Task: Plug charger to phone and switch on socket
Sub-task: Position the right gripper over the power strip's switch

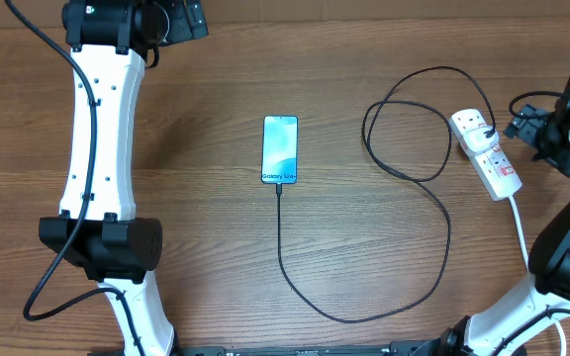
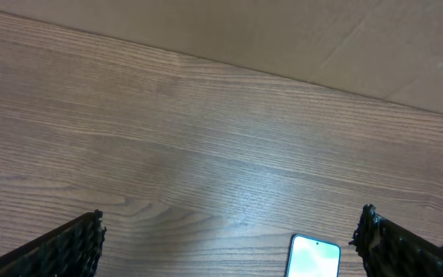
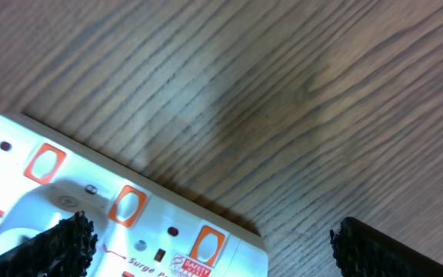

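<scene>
The phone lies flat mid-table, screen lit blue-teal; its top edge shows in the left wrist view. The charger cable runs from the phone's bottom edge in a wide loop to a plug seated in the socket, a white power strip at the right. The strip's orange switches show close in the right wrist view. My right gripper is open just above the strip's end; in the overhead view it sits right of the strip. My left gripper is open, at the far left.
The strip's thick white cord runs toward the front by the right arm's base. The left arm stretches along the table's left side. A cardboard wall borders the far edge of the wooden table.
</scene>
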`<state>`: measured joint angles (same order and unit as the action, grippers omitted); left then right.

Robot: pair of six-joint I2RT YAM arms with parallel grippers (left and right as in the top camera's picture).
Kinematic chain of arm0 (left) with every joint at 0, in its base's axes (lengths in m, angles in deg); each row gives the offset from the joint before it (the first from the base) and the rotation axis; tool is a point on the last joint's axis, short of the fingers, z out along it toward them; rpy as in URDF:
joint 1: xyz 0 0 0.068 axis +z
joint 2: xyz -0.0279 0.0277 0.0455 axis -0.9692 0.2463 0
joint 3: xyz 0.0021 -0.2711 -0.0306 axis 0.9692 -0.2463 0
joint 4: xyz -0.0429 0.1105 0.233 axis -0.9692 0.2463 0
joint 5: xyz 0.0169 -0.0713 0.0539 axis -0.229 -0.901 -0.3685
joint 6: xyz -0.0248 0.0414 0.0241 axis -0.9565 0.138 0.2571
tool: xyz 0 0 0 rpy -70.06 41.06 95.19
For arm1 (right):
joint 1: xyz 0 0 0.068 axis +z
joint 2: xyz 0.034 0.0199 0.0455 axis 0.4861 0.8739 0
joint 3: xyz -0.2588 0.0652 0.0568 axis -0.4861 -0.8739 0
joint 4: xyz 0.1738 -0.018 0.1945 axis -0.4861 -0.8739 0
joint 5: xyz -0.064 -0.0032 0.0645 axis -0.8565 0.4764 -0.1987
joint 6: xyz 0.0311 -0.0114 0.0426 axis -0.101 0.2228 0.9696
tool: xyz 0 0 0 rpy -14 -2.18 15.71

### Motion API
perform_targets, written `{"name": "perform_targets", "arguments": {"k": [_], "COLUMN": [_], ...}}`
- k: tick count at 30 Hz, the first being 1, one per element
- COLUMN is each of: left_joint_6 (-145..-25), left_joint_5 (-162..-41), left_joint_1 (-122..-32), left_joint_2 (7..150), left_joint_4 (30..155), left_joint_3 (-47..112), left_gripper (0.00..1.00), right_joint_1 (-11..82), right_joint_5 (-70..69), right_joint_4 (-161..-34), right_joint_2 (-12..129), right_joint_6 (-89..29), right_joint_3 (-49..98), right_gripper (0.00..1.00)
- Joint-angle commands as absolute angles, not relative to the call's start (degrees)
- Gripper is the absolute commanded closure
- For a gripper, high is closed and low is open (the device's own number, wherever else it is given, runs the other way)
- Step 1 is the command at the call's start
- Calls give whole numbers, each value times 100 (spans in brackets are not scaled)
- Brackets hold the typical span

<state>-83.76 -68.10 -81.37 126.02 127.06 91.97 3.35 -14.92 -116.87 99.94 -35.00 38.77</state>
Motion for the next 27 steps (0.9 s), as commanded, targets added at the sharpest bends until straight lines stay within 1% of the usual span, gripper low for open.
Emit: {"name": "perform_targets", "arguments": {"k": [1, 27], "left_joint_6": [-8457, -8457], "left_joint_5": [-6757, -6757], "left_joint_1": [-8176, -8176], "left_joint_2": [12646, 12646], "left_joint_4": [12704, 12704], "left_joint_3": [9175, 9175], "left_gripper": [0, 0], "right_joint_1": [280, 265], "right_joint_5": [-1251, -1341], "right_joint_4": [-11656, -11269], "right_joint_2": [9992, 10350], "right_joint_6": [-3697, -3819], "right_joint_3": [3787, 3590], "right_gripper": [0, 0]}}
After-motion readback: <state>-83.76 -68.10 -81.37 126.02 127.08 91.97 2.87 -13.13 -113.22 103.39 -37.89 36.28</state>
